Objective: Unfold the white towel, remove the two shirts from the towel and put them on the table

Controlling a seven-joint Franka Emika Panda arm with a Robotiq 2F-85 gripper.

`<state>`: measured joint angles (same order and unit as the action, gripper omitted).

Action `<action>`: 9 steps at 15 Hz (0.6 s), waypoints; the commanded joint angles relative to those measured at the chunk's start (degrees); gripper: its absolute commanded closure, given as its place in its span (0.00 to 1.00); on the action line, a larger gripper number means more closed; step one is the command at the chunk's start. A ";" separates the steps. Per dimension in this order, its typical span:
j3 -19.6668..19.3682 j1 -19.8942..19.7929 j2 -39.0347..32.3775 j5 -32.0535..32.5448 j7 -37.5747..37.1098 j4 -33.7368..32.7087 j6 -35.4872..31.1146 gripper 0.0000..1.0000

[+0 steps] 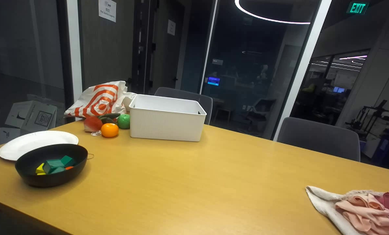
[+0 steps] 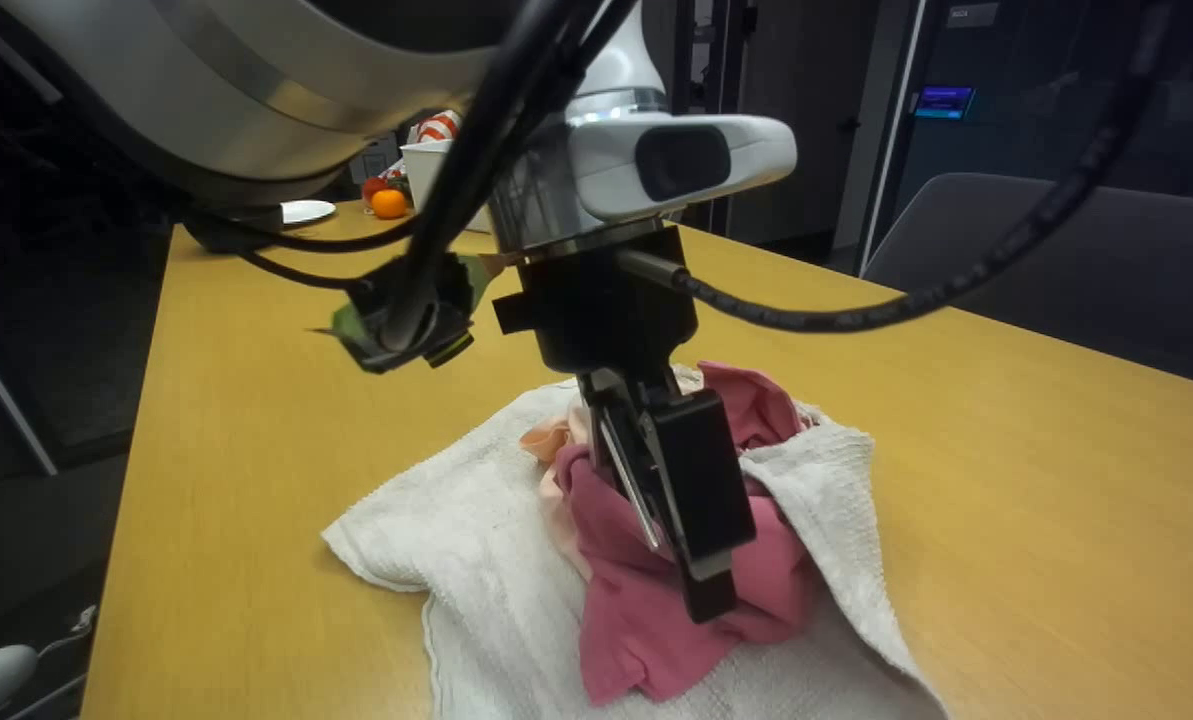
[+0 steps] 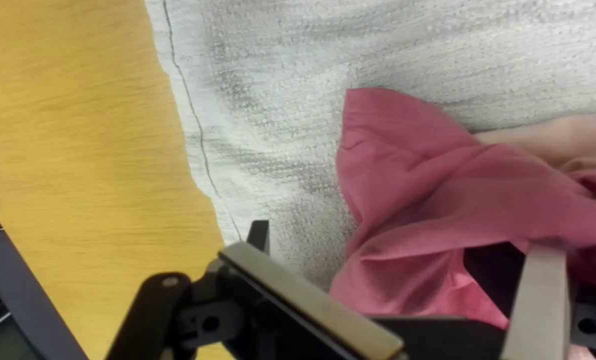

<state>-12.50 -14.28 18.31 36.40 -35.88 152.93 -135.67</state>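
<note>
The white towel (image 2: pixel 496 540) lies on the table with a flap (image 2: pixel 826 490) folded up on one side. A dark pink shirt (image 2: pixel 646 620) lies crumpled on the towel. A peach shirt (image 1: pixel 360 212) lies beside and partly under it. My gripper (image 2: pixel 681 575) is over the pink shirt, pointing down. In the wrist view my gripper (image 3: pixel 377 250) has its fingers wide apart. Pink cloth (image 3: pixel 427 200) shows between them, and one fingertip sits against its folds. The other finger is over the towel (image 3: pixel 288 125). The peach shirt shows at the right edge (image 3: pixel 567 135).
A white bin (image 1: pixel 166 120), a plastic bag (image 1: pixel 103 101), fruit such as an orange (image 1: pixel 109 130), a white plate (image 1: pixel 21 143) and a black pan (image 1: pixel 80 163) with blocks stand at the table's far end. Chairs (image 1: pixel 318 137) stand along one side.
</note>
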 commanded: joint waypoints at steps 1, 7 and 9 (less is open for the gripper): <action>0.41 -0.36 1.49 -7.72 6.54 2.62 -5.14 0.00; 2.10 -2.66 -2.99 -10.66 10.15 4.40 -15.31 0.27; 3.01 -3.71 -3.44 -9.40 9.73 4.71 -17.14 0.42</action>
<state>-11.30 -15.68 15.55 27.27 -27.82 156.96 -148.90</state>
